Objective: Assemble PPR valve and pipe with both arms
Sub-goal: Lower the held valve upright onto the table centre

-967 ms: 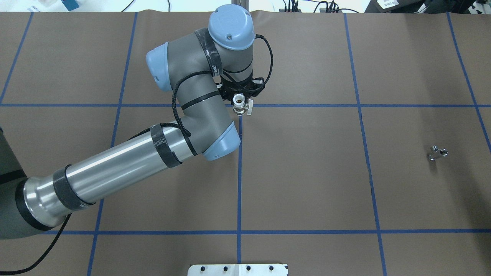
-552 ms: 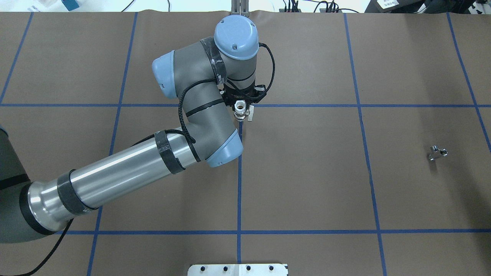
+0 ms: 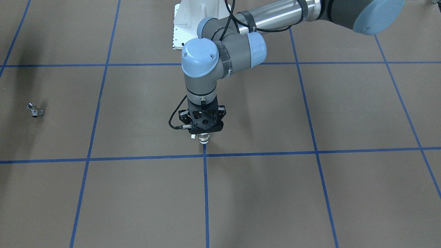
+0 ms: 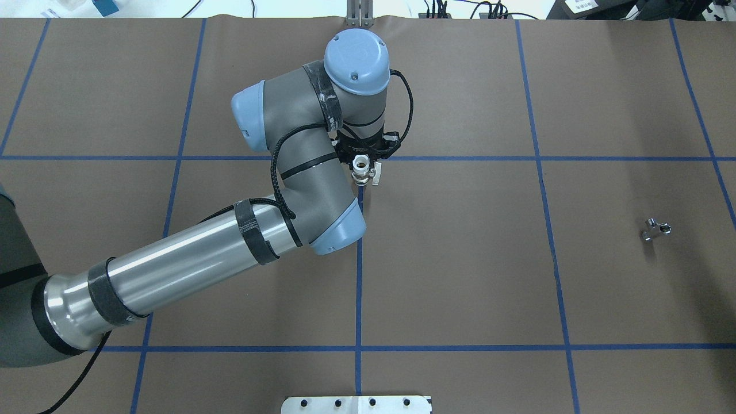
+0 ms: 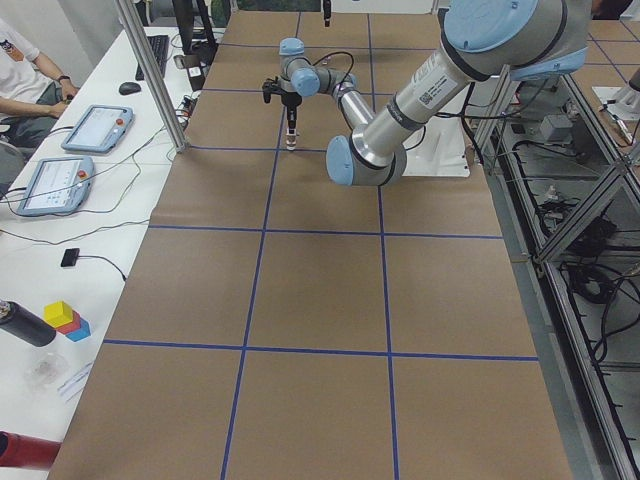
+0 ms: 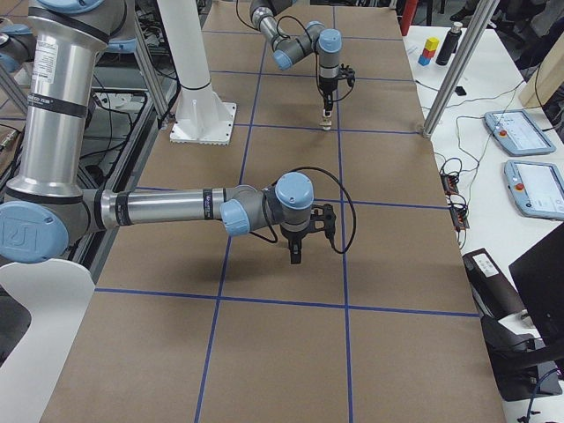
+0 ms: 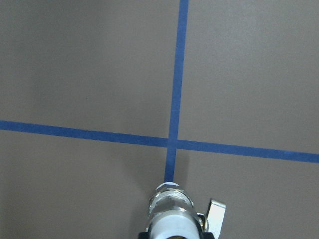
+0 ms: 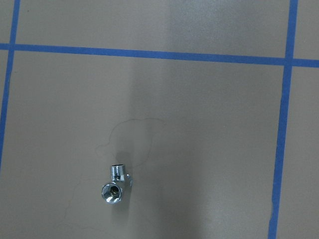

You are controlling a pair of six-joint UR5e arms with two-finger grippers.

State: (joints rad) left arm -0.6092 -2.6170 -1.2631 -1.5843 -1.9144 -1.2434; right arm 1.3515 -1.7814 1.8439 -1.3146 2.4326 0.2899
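1. My left jaws are pinching the PPR valve (image 4: 360, 165) by its upper white end. It hangs upright beneath them, lever out to one side, directly over a blue tape crossing (image 7: 171, 142). I cannot tell whether its lower end touches the table (image 4: 460, 259).
2. My right jaws show only in the side view, at the end of my right arm (image 6: 167, 207), and they are spread wide open. The pipe (image 8: 115, 185) lies loose on the table below them, a little off-centre and well apart from the valve.
3. My hold is on smooth round plastic. A knock against the table, or the push of mating, could swivel or slide the valve between the jaws.
4. The pipe is small, shiny and rounded. If I close on it off-centre, it could skate away or turn its branches the wrong way.
5. If the two openings meet tilted, they may jam rather than seat.
6. The surface is brown paper gridded with tape, with a faint crease (image 8: 134, 122) just beyond the pipe. The paper could shift under a dragged part.
7. Around me are a white pedestal (image 6: 204, 119), metal posts, tablets (image 5: 95, 128) on a side bench and a seated person (image 5: 20, 70).
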